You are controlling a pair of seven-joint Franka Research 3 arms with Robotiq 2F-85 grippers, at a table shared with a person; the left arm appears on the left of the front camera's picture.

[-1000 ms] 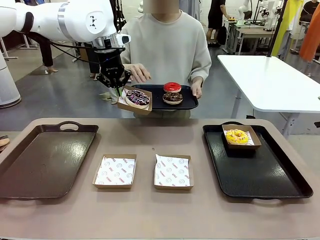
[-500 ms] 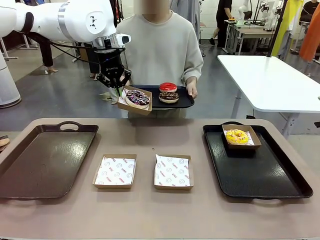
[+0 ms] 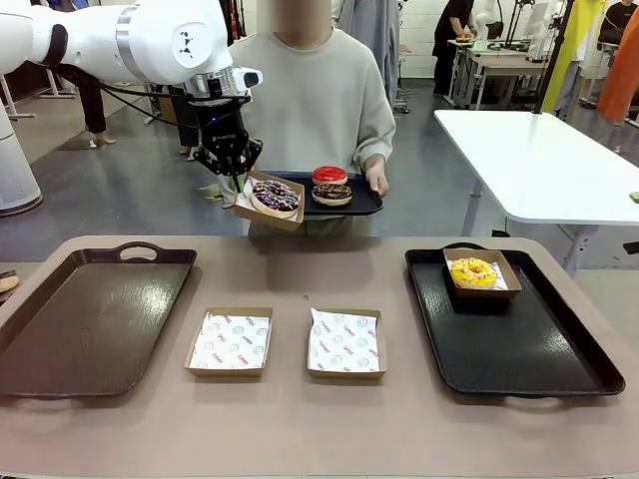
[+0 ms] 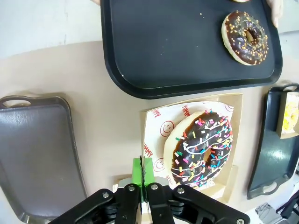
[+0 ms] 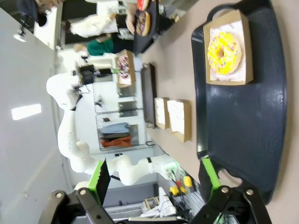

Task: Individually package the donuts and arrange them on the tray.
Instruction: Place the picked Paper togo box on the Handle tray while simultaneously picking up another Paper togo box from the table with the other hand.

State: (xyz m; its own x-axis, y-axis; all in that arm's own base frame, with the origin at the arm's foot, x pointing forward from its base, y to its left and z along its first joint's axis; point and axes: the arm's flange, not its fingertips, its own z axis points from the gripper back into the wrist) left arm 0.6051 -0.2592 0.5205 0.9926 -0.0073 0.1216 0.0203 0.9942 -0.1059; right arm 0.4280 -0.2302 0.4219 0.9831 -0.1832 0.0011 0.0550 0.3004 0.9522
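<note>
My left tool (image 4: 142, 165) is pinched on the rim of a box (image 4: 156, 122); the drizzled donut (image 4: 201, 147) sits in it just past the pinch. My right tool (image 5: 154, 175), spread wide, hovers with the yellow donut (image 5: 224, 52) well ahead.

**Tabletop** (image 3: 300, 429). Near its middle: one box (image 3: 230, 341) beside a second box (image 3: 344, 344). At its left end: the left tray (image 3: 90, 319). At its right end: the right tray (image 3: 539, 369), holding a boxed donut (image 3: 473, 270). Beyond its far edge: the person's tray (image 3: 364, 202), bearing a third donut (image 3: 330, 175) and a fourth donut (image 3: 331, 194). Left of these, the left gripper (image 3: 232, 180) holds a carried box (image 3: 270, 219) with a donut (image 3: 275, 195) in it.
</note>
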